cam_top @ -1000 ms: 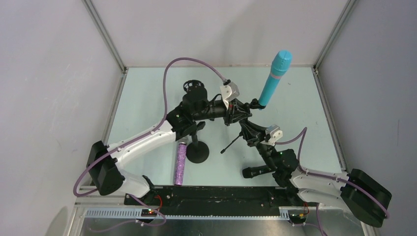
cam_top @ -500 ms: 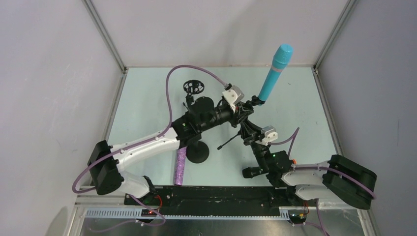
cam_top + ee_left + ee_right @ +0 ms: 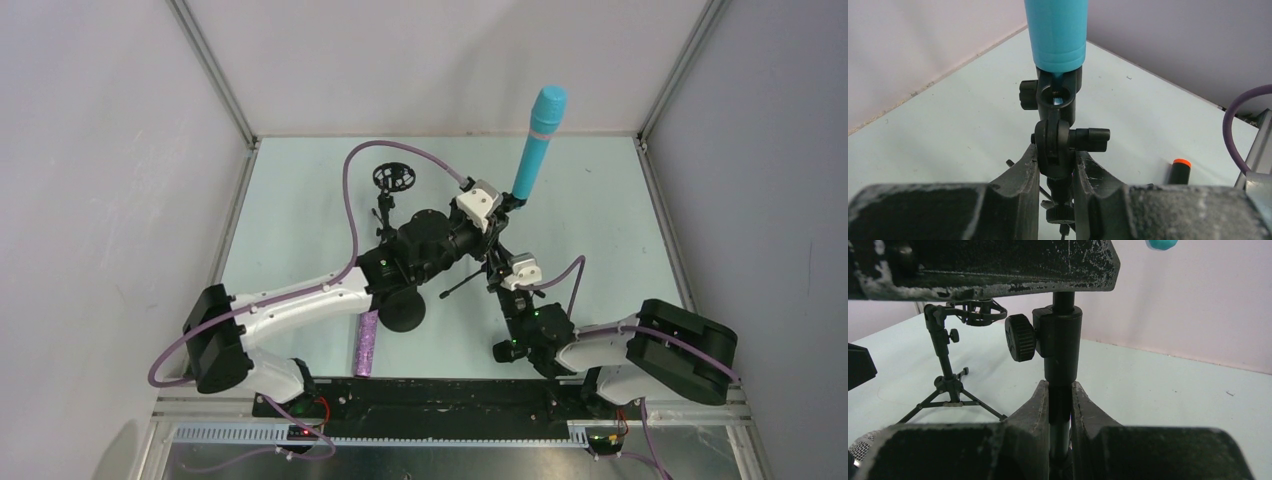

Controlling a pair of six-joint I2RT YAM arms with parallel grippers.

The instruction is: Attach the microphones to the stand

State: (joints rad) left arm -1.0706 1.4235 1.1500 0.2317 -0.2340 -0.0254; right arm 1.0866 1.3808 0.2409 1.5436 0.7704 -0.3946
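**Left end effector** point(image 3: 1055, 172). I read its two scuffed black fingers point(image 3: 1020, 172) as pressed against either side of the black swivel joint point(image 3: 1054, 142) near the top of the black metal microphone stand point(image 3: 403, 312), closed to the joint's width. Directly above this end effector, the stand's black clip point(image 3: 1057, 92) carries the light cyan-blue stick microphone point(image 3: 1055, 32). Its butt end sits in the clip and its body rises away from the fingers, leaning a little from upright in the top view.

**Right end effector** point(image 3: 1060, 407). Its fingers point(image 3: 1088, 412) are drawn in on the stand's thin black pole point(image 3: 1060, 412), touching it on both sides. They grip just beneath the black collar with a knurled knob point(image 3: 1020, 337).

**Other items on the pale green bench** point(image 3: 600, 230).
- The black stick microphone with an orange end ring point(image 3: 1179, 172) lies below and to the right of the left end effector.
- The purple glitter stick microphone point(image 3: 367, 342) lies flat, well to the left of the right end effector and just beside the stand's round base.
- A small black tripod holder with a ring-shaped cradle point(image 3: 948, 370) stands upright, well apart to the left of the right end effector.
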